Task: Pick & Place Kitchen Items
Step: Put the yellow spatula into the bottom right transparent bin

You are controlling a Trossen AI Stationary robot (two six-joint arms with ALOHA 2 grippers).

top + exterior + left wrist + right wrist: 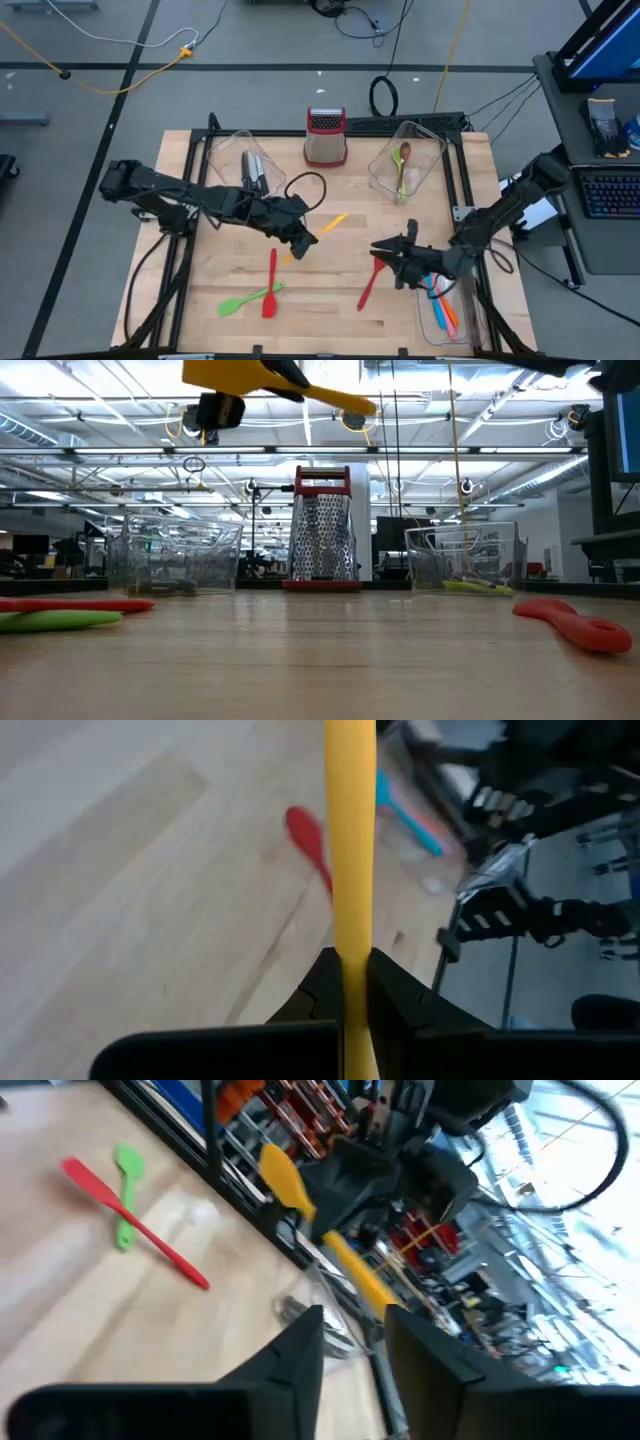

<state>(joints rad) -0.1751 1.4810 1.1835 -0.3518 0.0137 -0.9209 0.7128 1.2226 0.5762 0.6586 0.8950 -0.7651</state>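
Observation:
My left gripper [302,238] hangs over the middle of the table, shut on a yellow spatula [333,221] that shows high above the tabletop in the low view [310,395]. My right gripper [392,250] stands open to its right with nothing between its fingers [300,1355], high above the bowl end of a red spoon [371,286] lying flat on the wood. A red spatula [270,284] lies crossed over a green spatula [248,299] near the front left. My left gripper pinches the yellow spatula's handle [350,945] between its two fingers. The handle runs through the gap, and a long stretch [350,810] sticks out beyond the fingertips. The spatula is lifted clear of the table, nearly level, blade end [222,372] a little higher.
A metal box grater [325,136] stands at the far middle. A clear bin with knives [250,168] sits far left, and a clear bin with green and brown spoons [404,165] far right. A third bin [446,312] with blue, orange and pink spatulas sits near right.

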